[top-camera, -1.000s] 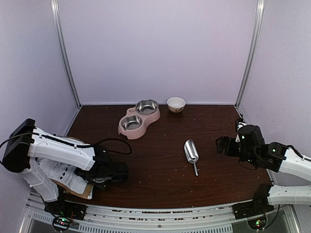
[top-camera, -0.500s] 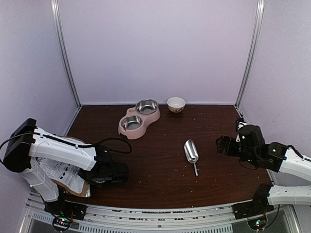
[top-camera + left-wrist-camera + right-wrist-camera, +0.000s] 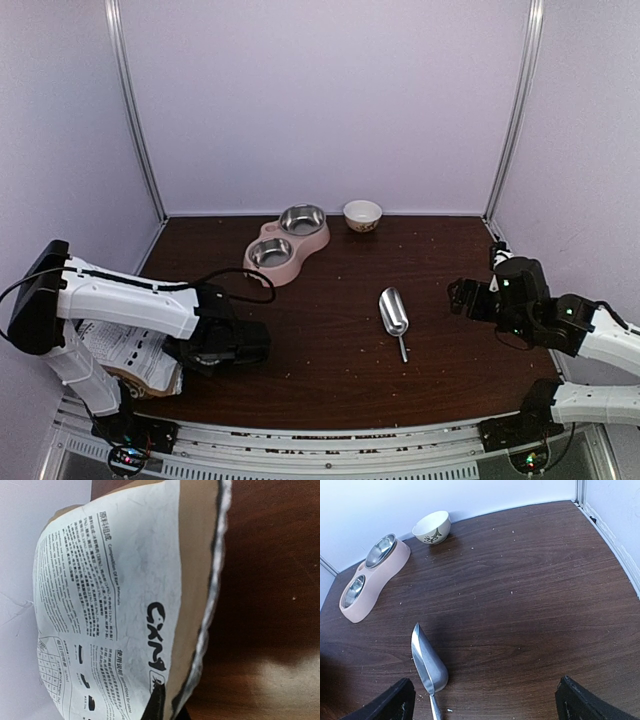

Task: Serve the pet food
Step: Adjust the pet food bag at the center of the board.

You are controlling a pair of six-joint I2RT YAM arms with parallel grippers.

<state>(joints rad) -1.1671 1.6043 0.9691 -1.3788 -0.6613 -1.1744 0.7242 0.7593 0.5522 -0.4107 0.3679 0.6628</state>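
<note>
Pet food itself is not seen as a heap anywhere – it is judged to be shut away inside the bag (image 3: 115, 605), which lies at about 8 o'clock on the surface (image 3: 330, 385), close to the near edge. The bag's rim is clenched by the left pincer (image 3: 165, 707), its fingers nipped on the silver-lined lip. The bag is shown as creased white paper with black print, a kraft-brown band running beside the lining.

Trouble is most likely to come from that thin hold: if the bag is dragged or raised by the lip alone, the paper could slip out or tear, and a tilted mouth could let kibble spill across the surface rather than where it is wanted.

Farther in, at 3 o'clock of the middle, a metal scoop (image 3: 393, 312) is laid untouched, and beyond it the right pincer (image 3: 485, 702) is held released, grasping nothing. At 11 o'clock the pink feeder (image 3: 285, 245) is set, with a small bowl (image 3: 362, 214) at 12 – neither is seen to hold food.
</note>
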